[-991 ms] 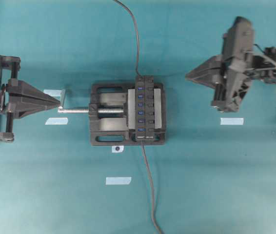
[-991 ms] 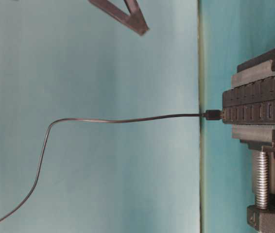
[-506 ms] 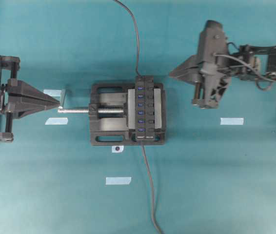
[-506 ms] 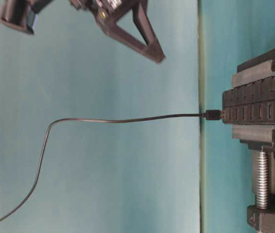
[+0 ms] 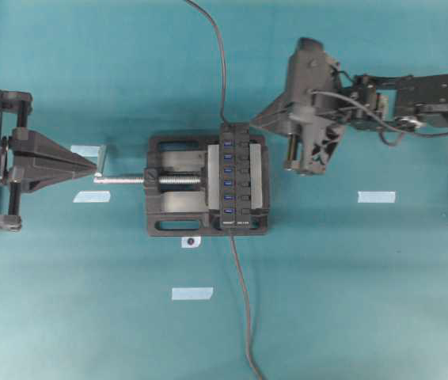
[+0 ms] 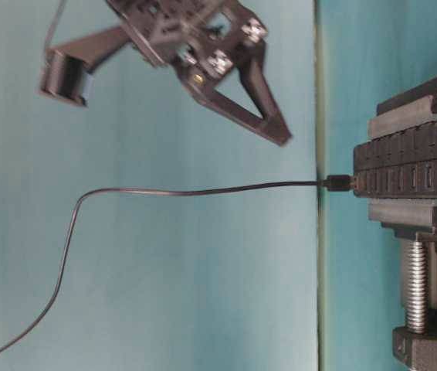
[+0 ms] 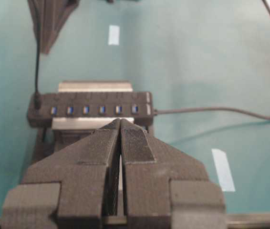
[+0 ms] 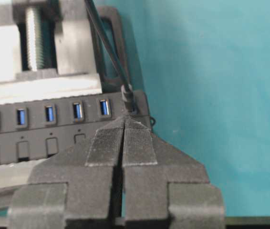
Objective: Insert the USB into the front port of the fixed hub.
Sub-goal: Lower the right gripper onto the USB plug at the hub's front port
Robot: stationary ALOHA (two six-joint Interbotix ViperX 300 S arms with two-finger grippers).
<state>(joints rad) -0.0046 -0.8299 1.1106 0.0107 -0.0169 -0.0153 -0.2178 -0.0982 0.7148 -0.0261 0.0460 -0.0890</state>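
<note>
White print on the fixed hub [image 6: 408,158] reads "VEMONT".

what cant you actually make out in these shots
- Whether the USB is fully seated in the fixed hub: in the right wrist view the plug shows just beyond the right end effector, but not how deep it sits.
- White print on the hub: too small in the overhead view.
- Both cables' far ends: cut off by the overhead frame edges.
- The vise screw handle: partly behind the left end effector.
</note>
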